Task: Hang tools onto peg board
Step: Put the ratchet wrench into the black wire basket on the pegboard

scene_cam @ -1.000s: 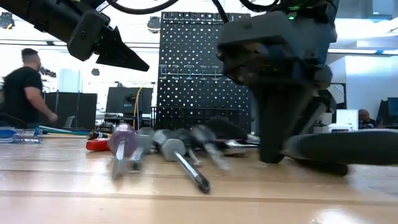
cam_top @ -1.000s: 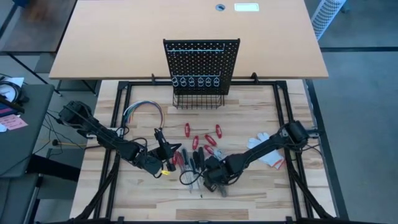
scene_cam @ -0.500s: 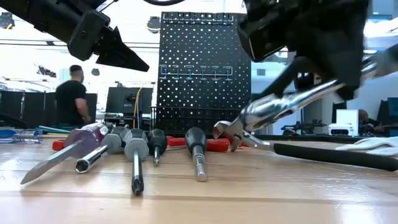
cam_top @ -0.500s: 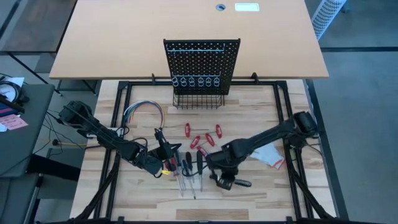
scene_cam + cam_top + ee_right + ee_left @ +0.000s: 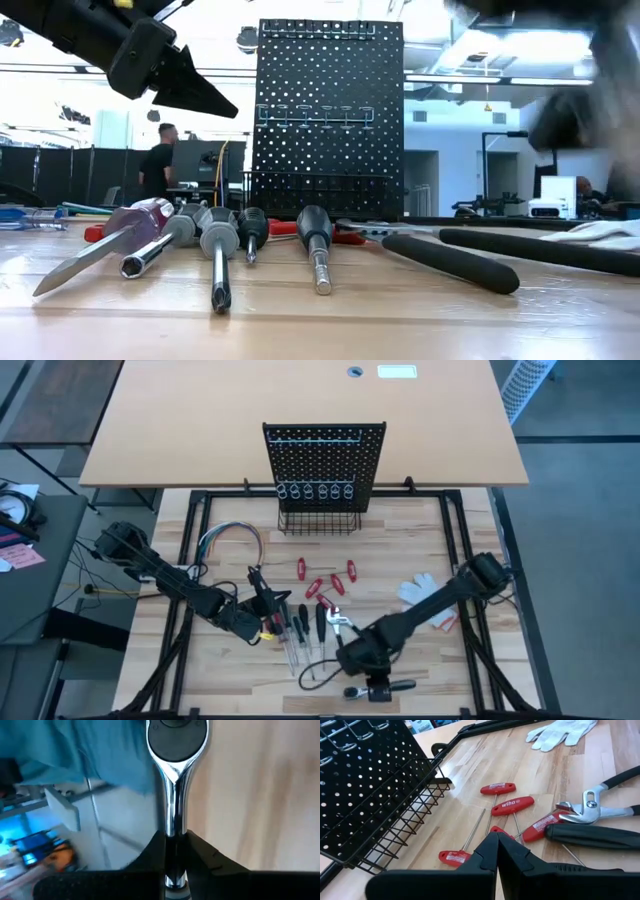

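Observation:
My right gripper [image 5: 370,678] hovers near the table's front edge, shut on a chrome ratchet wrench [image 5: 175,780] with a round black-topped head. Water-pump pliers [image 5: 335,618] with black handles, a row of screwdrivers [image 5: 220,235] and red T-handle keys [image 5: 505,805] lie flat on the table. The black peg board [image 5: 323,460] stands upright at the far side, with silver rings [image 5: 312,490] and a wire basket [image 5: 320,522] at its base. My left gripper [image 5: 496,850] is shut and empty, above the table left of the screwdrivers. My right gripper pinches the wrench's chrome shaft [image 5: 174,822] between its two fingers, next to the handle. The fingers lie across the shaft and slant down from the table's right. The wrench is lifted clear of the table, its black handle [image 5: 398,685] sticking out toward the right.
A white glove [image 5: 425,595] lies at the right and a bundle of coloured wires [image 5: 230,540] at the left. A large tan tabletop [image 5: 300,410] lies behind the peg board. A person [image 5: 160,165] stands far off in the room.
My right gripper has risen and moved toward the table's near edge, rolling its wrist, with the wrench in its fingers. The screwdrivers, a tangled heap a second ago, now lie side by side. The pliers' head, raised half a second ago, lies flat.

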